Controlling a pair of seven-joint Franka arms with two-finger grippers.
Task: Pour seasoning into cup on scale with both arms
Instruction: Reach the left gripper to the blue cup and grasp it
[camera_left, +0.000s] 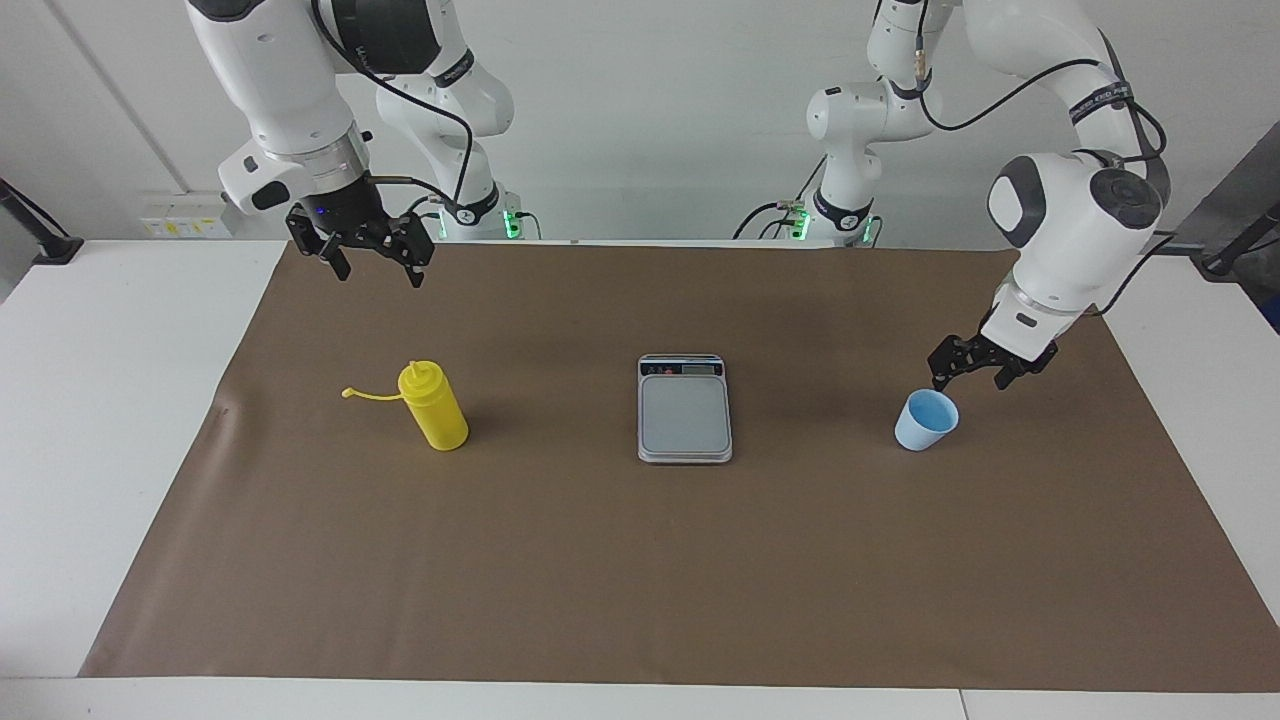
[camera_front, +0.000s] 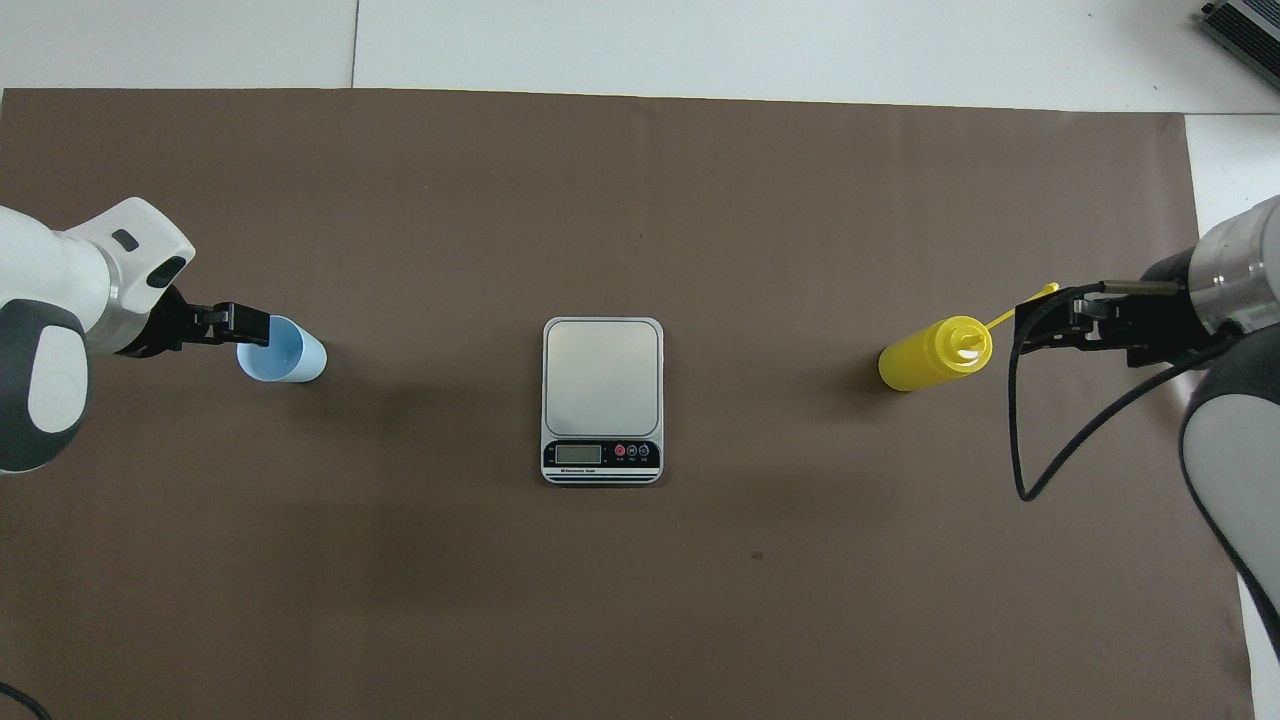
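My left gripper (camera_left: 967, 378) hangs low, fingers apart, wrist bent down; my right gripper (camera_left: 377, 264) waits high, open.

One yellow squeeze bottle (camera_left: 434, 409), one blue cup (camera_left: 925, 421), one scale (camera_left: 684, 408), two robot arms (camera_left: 1062, 215)
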